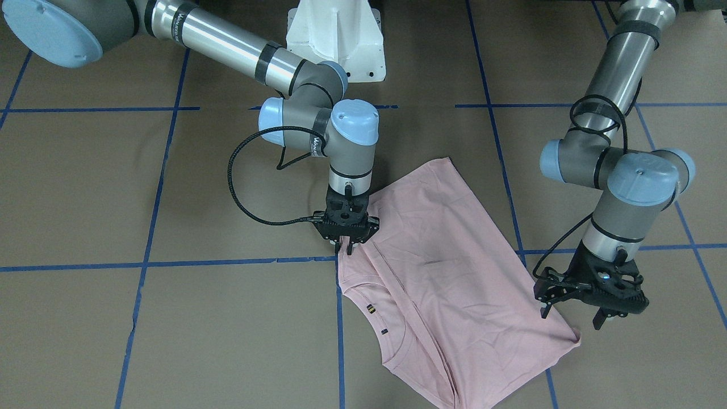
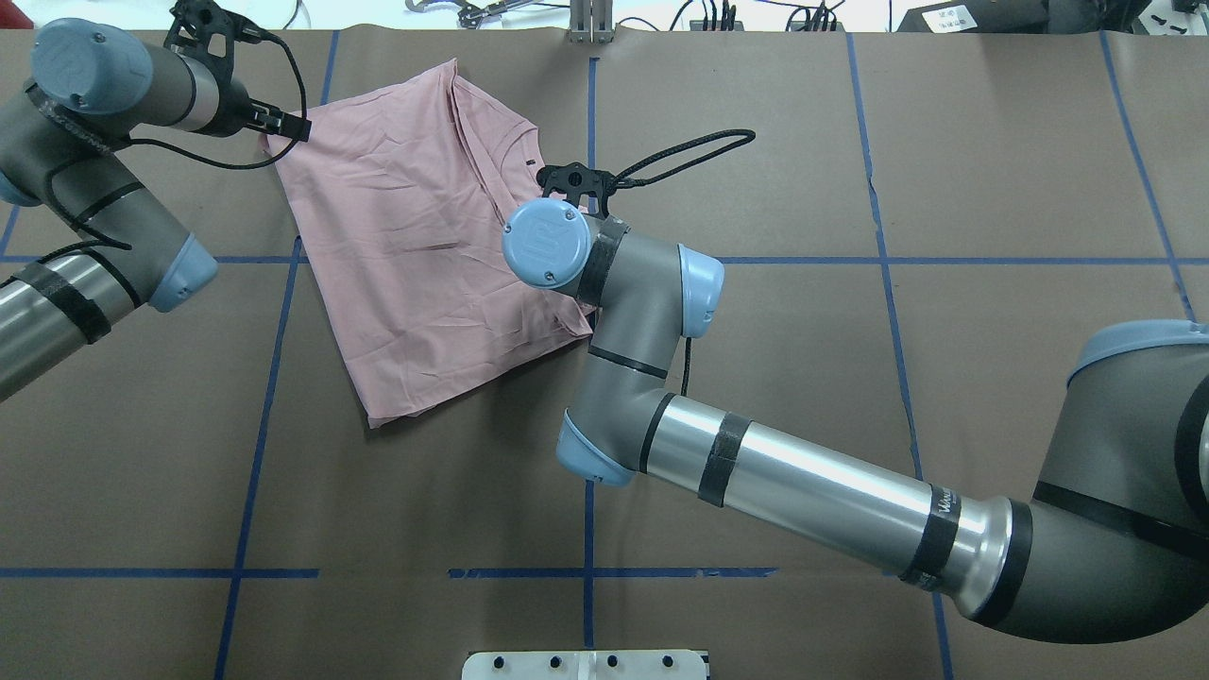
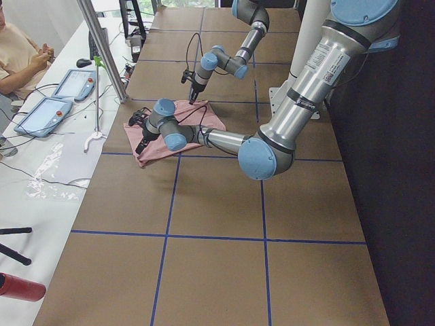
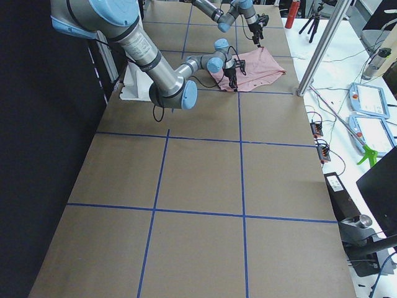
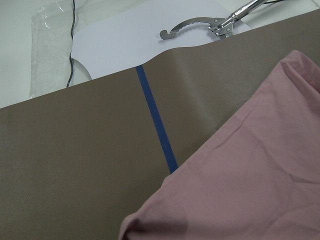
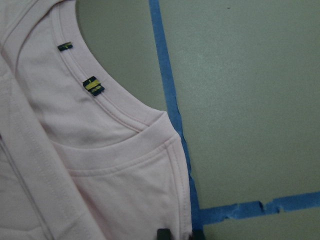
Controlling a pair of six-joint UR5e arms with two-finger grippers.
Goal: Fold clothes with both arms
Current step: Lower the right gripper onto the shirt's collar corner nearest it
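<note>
Presently: pale pink T-shirt (image 1: pixel 454 272) flat on the brown table (image 1: pixel 170 341), skewed to the blue tape grid (image 1: pixel 227 263). Neckline (image 6: pixel 120 107) turned toward the operators' side, one long straight edge toward the robot's left. Left of table centre in the overhead view.

Right gripper (image 1: pixel 344 248): angled down at the neckline-side edge, by the shoulder. Jaws narrow. In the right wrist view, fingertips (image 6: pixel 163 234) straddling the stitched cloth edge, one over fabric, the other over tape. Cannot tell whether actually pinched (cloth not lifted there).

Left gripper (image 1: pixel 572 316): jaws wide, holding nothing, just beside the far left corner (image 1: pixel 572 339) of the shirt. Contact with the cloth not resolvable.

Key relation: the two grasp points spanning the shirt's far portion, roughly across the table, with the bulk of the cloth lying toward the robot from that line. Right arm nearer its hold, left not yet set.

Judged next: close right on its edge, then open it again. Risk: the right jaws dragging the already skewed shirt further off the grid.
</note>
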